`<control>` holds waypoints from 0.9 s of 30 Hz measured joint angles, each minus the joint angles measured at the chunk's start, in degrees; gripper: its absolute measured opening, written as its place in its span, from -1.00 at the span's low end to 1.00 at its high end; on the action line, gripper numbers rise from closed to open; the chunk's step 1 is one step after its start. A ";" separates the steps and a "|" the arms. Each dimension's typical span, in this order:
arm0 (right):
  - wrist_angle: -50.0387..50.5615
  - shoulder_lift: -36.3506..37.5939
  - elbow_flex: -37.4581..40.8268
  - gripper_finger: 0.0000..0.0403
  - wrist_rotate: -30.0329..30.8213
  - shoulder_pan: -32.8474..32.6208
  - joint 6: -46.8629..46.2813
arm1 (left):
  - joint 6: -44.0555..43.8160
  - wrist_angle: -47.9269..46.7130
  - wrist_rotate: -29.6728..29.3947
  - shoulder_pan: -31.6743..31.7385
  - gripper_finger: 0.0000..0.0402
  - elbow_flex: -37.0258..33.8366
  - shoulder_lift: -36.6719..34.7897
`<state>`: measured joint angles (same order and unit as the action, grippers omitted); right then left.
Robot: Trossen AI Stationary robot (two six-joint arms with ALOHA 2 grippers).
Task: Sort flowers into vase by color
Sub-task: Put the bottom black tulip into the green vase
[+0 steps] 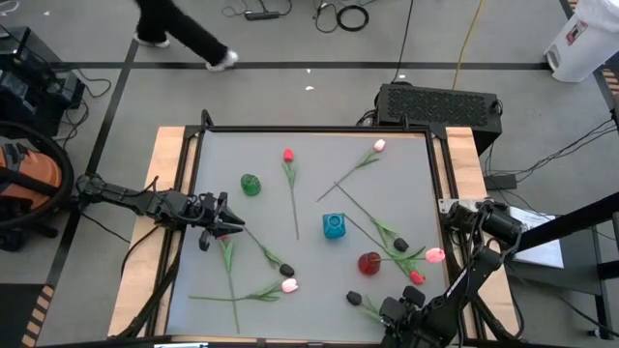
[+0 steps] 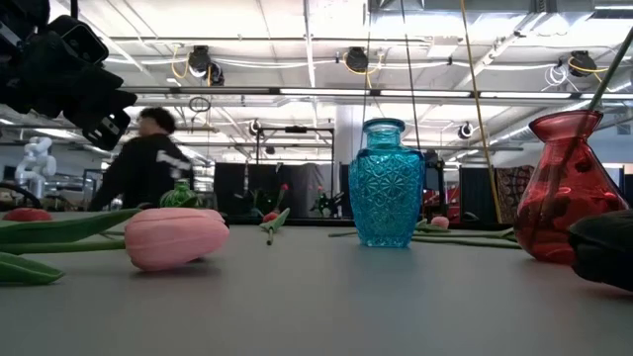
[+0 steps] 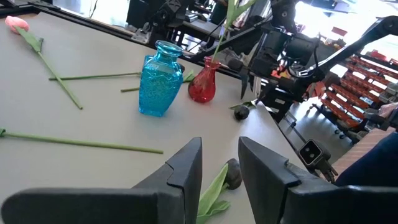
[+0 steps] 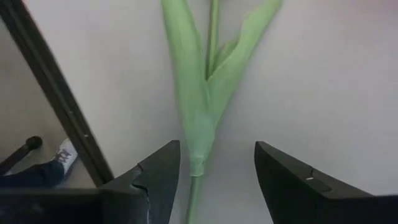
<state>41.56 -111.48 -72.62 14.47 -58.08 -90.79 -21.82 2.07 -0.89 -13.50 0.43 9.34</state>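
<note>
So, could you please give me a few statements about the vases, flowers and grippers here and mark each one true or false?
1. Three vases stand on the table: green vase, blue vase and red vase. True.
2. The blue vase holds a pink tulip. False: it shows no flower in it; only the red vase has a stem.
3. The right gripper has open fingers on either side of a green stem and leaves. True.
4. The left gripper is lifting the green vase. False: it sits apart from that vase, fingers open, holding nothing.
5. A pink tulip head lies on the table. True.
</note>
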 joint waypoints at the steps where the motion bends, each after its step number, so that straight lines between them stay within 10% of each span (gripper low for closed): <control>1: -0.15 0.00 0.00 -0.01 0.01 0.00 0.01 | 0.00 0.00 0.00 -0.02 -0.44 0.00 0.00; 27: -0.02 -0.03 0.00 -0.01 -5.87 2.64 4.53 | 0.00 0.00 0.00 -0.02 -0.44 0.01 0.00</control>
<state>41.55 -111.52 -72.62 8.60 -55.45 -86.26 -21.82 2.07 -0.89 -13.51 0.43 9.34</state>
